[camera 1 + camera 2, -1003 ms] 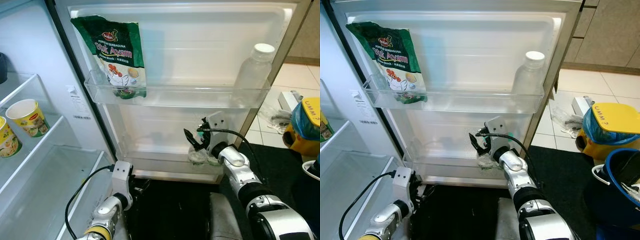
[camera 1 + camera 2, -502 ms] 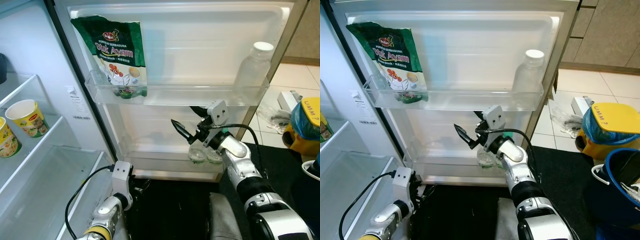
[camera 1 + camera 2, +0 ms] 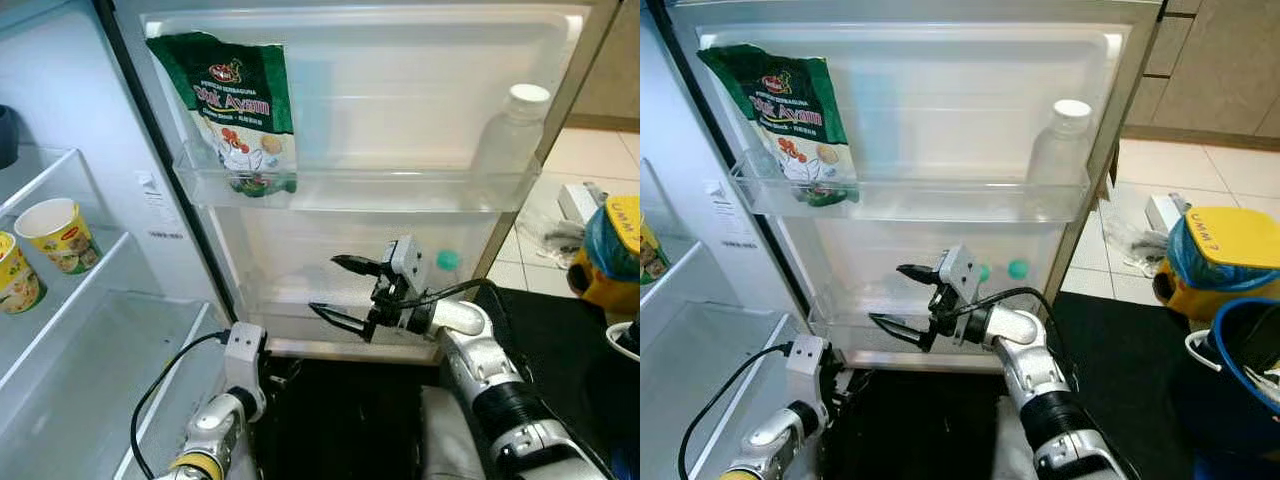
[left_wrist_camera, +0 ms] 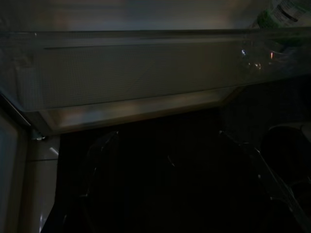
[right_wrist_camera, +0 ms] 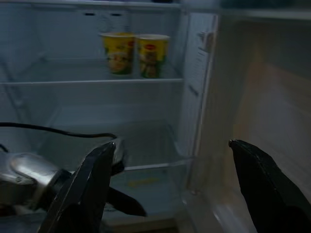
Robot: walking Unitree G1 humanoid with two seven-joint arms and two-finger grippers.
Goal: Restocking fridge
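Note:
My right gripper [image 3: 336,291] is open and holds nothing. It hangs in front of the lower door shelf [image 3: 290,322], with its fingers [image 5: 257,179] pointing left toward the fridge interior. Behind its wrist, small clear bottles with teal caps [image 3: 1018,269] stand in that shelf; one cap [image 3: 447,260] shows beside the wrist camera. Higher up, the upper door shelf [image 3: 400,195] carries a green stock pouch [image 3: 235,105] and a clear bottle with a white cap [image 3: 510,135]. My left arm [image 3: 225,415] hangs idle low by the fridge's bottom edge.
Two yellow cups [image 5: 136,53] stand on a fridge shelf at the left [image 3: 45,240]. Below them is a bare glass shelf [image 3: 90,370]. A yellow-lidded bin [image 3: 1220,250] and a blue bucket [image 3: 1240,370] stand on the floor at the right.
My right gripper left the small bottles in the lower door shelf, pulled back and swung left with its fingers open. The left arm has not moved.

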